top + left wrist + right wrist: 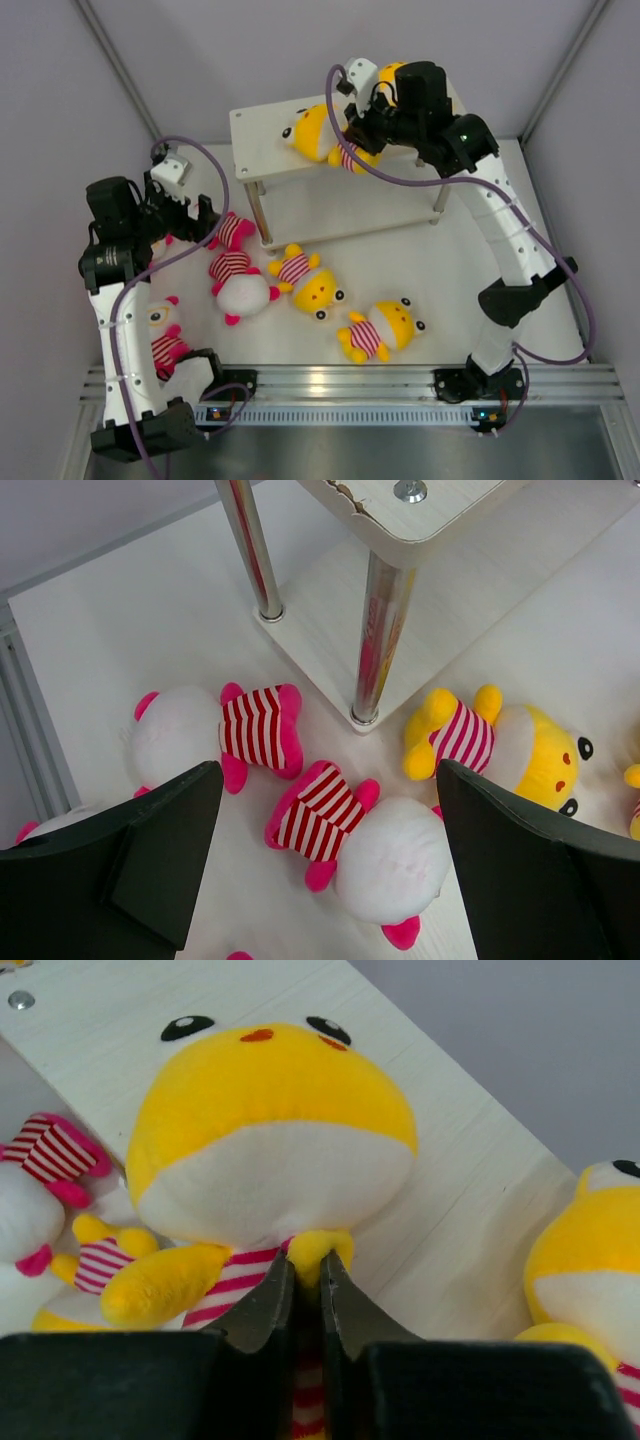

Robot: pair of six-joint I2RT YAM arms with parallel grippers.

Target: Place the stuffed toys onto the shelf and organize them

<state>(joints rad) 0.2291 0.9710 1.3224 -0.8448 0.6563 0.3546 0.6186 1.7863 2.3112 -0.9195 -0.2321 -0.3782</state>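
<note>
The shelf (262, 128) stands at the back of the table. My right gripper (350, 142) is over its top board and shut on a yellow doll (312, 130) lying there. In the right wrist view the jaws (308, 1258) pinch a yellow limb of that doll (270, 1110). A second yellow doll (590, 1260) lies on the board (480, 1210) to its right. My left gripper (205, 215) is open and empty above two pink dolls (375, 855) (215, 730) that lie face down on the table. Two yellow dolls (312, 285) (385, 328) lie on the table in front of the shelf.
A third pink doll (165, 338) lies by the left arm's base. The shelf's metal legs (375, 640) stand just beyond the pink dolls. Grey walls close in on both sides. An aluminium rail (350, 378) runs along the near edge.
</note>
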